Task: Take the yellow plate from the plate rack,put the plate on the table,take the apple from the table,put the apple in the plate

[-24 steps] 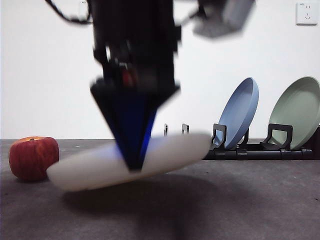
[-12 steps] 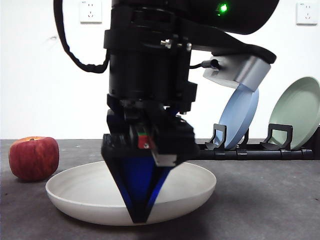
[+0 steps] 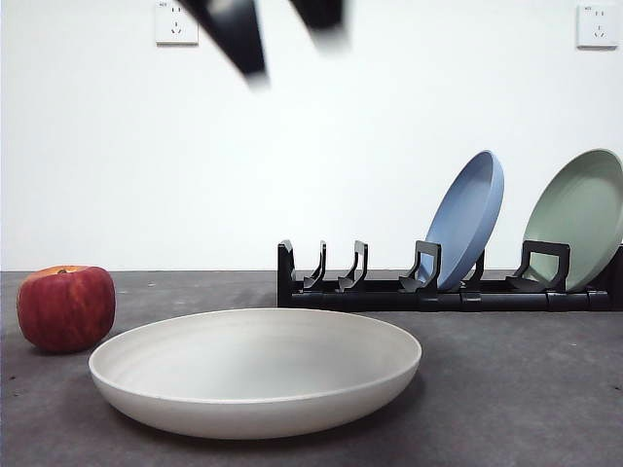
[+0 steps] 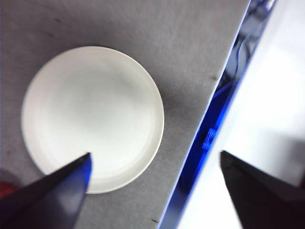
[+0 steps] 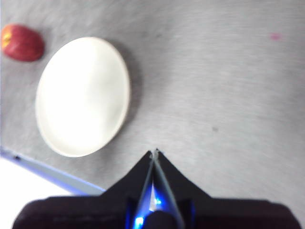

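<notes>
The yellow plate (image 3: 255, 370) is pale cream and lies flat on the table (image 3: 516, 389), near the front. It also shows in the left wrist view (image 4: 93, 114) and the right wrist view (image 5: 83, 95). The red apple (image 3: 66, 307) stands on the table just left of the plate, apart from it; it also shows in the right wrist view (image 5: 21, 43). My left gripper (image 4: 155, 162) is open and empty, high above the plate; its blurred jaws show at the top of the front view (image 3: 287, 39). My right gripper (image 5: 155, 153) is shut and empty, over bare table beside the plate.
The black plate rack (image 3: 389, 292) stands at the back right. It holds a blue plate (image 3: 467, 219) and a sage-green plate (image 3: 579, 219) upright; its left slots are empty. The table's edge (image 4: 209, 124) runs close beside the plate in the left wrist view.
The left gripper set the plate flat on the table, let go of it and rose to the top of the front view. The apple and the rack have not moved.
</notes>
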Robot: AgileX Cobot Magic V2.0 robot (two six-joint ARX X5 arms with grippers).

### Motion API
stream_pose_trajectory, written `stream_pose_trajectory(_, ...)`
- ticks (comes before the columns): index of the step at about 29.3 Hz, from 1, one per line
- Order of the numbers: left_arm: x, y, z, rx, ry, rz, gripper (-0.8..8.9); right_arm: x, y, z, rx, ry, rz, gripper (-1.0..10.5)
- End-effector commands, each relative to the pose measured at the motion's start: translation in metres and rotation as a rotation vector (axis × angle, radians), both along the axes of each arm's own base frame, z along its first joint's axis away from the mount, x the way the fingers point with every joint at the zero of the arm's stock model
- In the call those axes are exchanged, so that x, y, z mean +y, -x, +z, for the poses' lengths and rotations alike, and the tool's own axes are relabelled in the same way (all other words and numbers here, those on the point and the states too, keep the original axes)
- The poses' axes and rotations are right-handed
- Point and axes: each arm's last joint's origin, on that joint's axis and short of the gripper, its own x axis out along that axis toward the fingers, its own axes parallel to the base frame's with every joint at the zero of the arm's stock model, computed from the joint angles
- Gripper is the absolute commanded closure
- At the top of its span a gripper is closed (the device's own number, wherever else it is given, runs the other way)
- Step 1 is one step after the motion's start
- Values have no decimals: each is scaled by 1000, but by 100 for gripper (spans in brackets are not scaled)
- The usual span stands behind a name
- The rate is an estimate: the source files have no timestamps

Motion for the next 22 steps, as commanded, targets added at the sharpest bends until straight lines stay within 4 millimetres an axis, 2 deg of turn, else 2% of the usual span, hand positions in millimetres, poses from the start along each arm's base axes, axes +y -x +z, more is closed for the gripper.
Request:
stream_pose_trajectory(1,35,15,30,-2,141,73,819,14,-6,-1,14,-33,30,824)
stream_pose_trajectory(3,70,30,52,-12,258,116,819,33,-14,-3,24,-66,72,636)
stream_pose_trajectory(5,104,44,68,-20,378,158,819,57,-23,-5,23,-92,142,593)
stream_pose_trajectory(7,125,52,75,-21,442,185,819,76,-29,-5,28,-102,189,556)
stream_pose_trajectory(11,158,65,80,-3,515,237,819,123,-42,0,20,-43,296,216)
stream_pose_trajectory(13,172,70,79,0,528,278,818,148,-49,3,5,-10,353,109)
stream_pose_trajectory(17,189,77,80,3,578,297,818,203,-64,7,-43,43,489,84)
stream_pose_trajectory(22,196,80,81,-1,599,295,818,273,-81,2,-119,117,571,84)
